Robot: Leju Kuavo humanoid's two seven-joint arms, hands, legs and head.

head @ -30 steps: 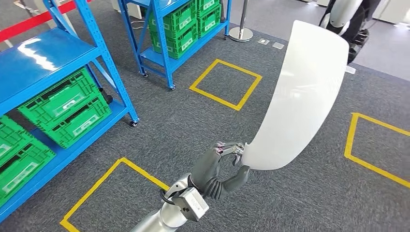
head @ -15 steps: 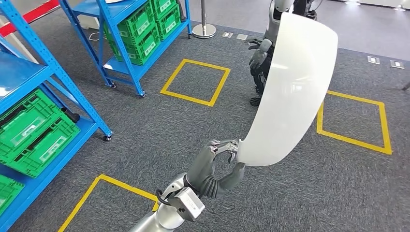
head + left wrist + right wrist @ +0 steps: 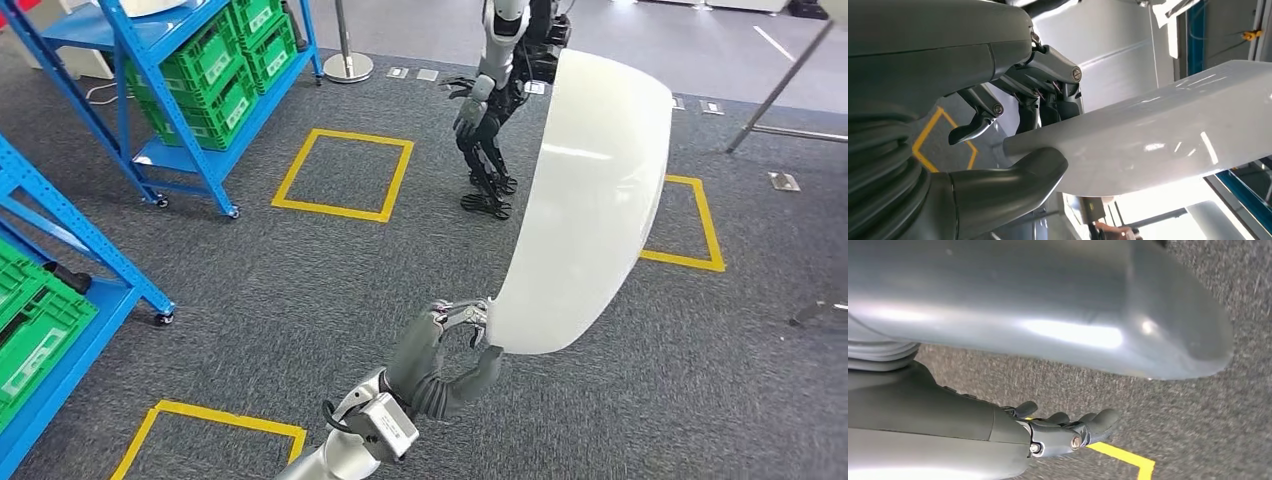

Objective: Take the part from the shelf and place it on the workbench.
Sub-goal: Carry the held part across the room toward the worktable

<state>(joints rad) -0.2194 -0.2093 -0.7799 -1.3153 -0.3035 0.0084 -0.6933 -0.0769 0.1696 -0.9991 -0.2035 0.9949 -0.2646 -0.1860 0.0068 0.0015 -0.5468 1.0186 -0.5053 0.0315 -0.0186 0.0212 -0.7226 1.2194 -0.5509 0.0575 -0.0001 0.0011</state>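
Observation:
The part is a large white curved panel [image 3: 585, 200] held upright above the grey carpet, right of centre in the head view. My left hand [image 3: 445, 355] grips its lower edge, with the thumb under the edge and the fingers on top. In the left wrist view the panel [image 3: 1158, 140] runs out from between the thumb [image 3: 1013, 180] and the dark fingers [image 3: 1048, 95]. My right hand [image 3: 1058, 432] hangs over the carpet, its fingers loosely apart and holding nothing.
A blue shelf with green crates [image 3: 205, 75] stands at the back left, and another blue shelf [image 3: 60, 230] at the left edge. Another humanoid robot [image 3: 490, 110] stands ahead, behind the panel. Yellow tape squares [image 3: 345, 175] mark the carpet. A metal leg [image 3: 780, 80] slants at the far right.
The whole view has swung: the shelves slid left and the other robot came into sight. My left hand keeps the same hold on the white panel.

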